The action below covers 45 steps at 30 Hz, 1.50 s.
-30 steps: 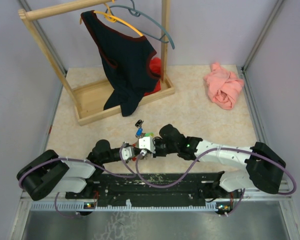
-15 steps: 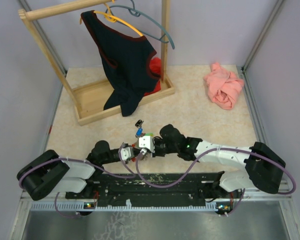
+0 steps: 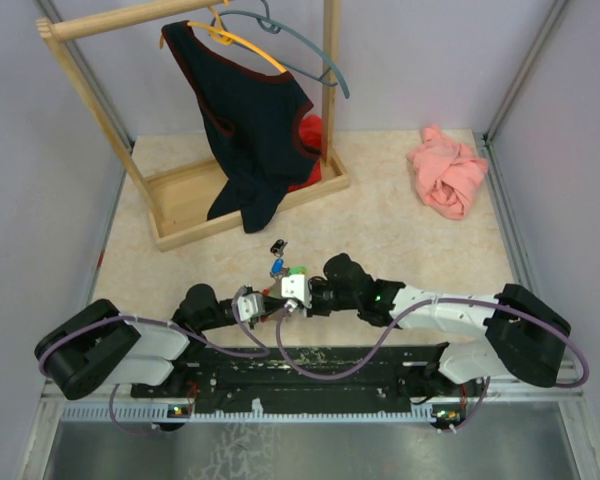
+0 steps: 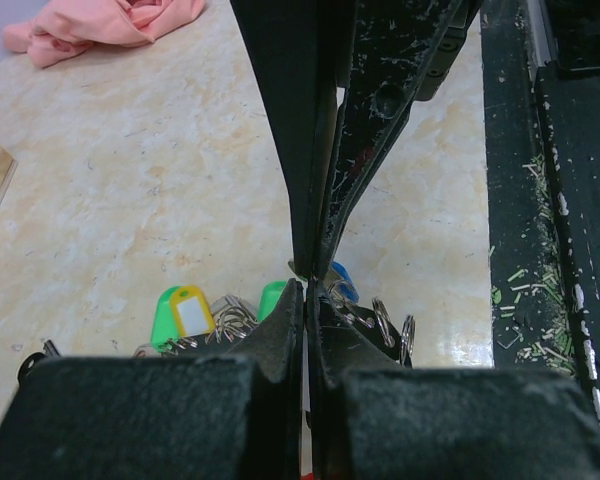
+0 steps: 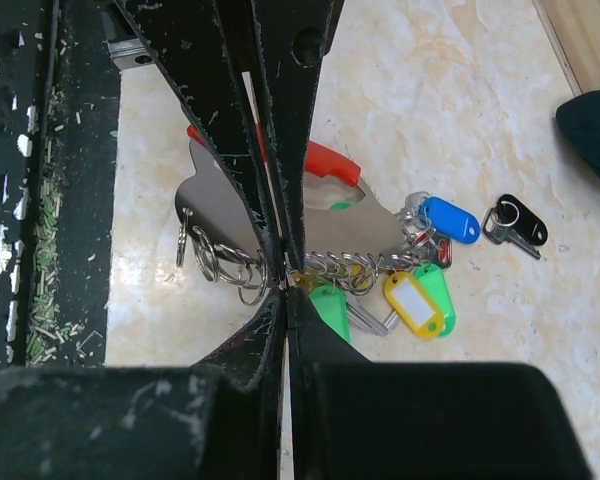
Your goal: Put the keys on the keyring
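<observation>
Over the key bunch (image 5: 410,300), my left claw (image 4: 305,285) and right claw (image 5: 283,288) meet, both pinched tight. I'd steady the ring (image 5: 225,262) first. Seen from above, the black key (image 3: 278,246) lies at its twelve o'clock.

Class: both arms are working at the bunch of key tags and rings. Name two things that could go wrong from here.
1. The left gripper and right gripper are shut close together at the tangled key rings; a pull may drag the whole bunch, or a thin ring may slip free.
2. The black-headed key lies apart from the bunch and may get left off.
</observation>
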Tool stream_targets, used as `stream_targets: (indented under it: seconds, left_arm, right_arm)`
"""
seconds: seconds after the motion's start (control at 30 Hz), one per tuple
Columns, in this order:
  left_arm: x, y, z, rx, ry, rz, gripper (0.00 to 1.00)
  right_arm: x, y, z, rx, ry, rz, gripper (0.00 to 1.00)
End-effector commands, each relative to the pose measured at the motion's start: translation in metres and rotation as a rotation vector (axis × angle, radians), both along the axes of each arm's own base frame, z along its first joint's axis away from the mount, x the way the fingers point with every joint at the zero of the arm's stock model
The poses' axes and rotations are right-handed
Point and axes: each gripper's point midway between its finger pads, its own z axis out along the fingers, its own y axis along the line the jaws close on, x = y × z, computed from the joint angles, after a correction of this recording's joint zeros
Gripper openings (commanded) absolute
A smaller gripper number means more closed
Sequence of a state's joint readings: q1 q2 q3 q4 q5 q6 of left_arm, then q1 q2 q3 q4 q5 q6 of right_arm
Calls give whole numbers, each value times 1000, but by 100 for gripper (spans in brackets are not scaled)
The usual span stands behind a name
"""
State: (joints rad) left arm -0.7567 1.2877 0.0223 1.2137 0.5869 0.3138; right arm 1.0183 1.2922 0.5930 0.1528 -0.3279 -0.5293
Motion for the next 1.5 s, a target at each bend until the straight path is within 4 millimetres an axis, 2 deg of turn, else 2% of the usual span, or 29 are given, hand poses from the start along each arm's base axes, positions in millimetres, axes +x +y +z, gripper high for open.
stream_targets:
  seconds: [0.0,0.23,0.53,0.7,0.93,1.1,1.4,1.47]
  left_arm:
    - [3,-3,24,-80,-64,6,1]
    - [12,1,25,-83,-62,68,1]
    - [15,6,30,-138,-47,114,1]
    - [14,6,31,-158,-44,113,1]
    - [13,7,34,-176,-48,112,1]
    - [14,7,34,-176,-49,115,1]
    - [13,6,33,-176,-47,109,1]
    - [13,7,33,-177,-46,110,1]
  right_arm:
    - [1,14,21,93,-14,16,0]
    - [19,-12,25,71,27,-179,0]
    - [56,-49,1,-33,198,-658,0]
    - [80,-65,-9,-19,223,-864,0]
    - [120,-69,-22,15,201,-1021,0]
    - [142,-64,-32,42,189,-1054,0]
    - [149,-59,-47,52,210,-1065,0]
    - [148,-59,-42,63,212,-1064,9]
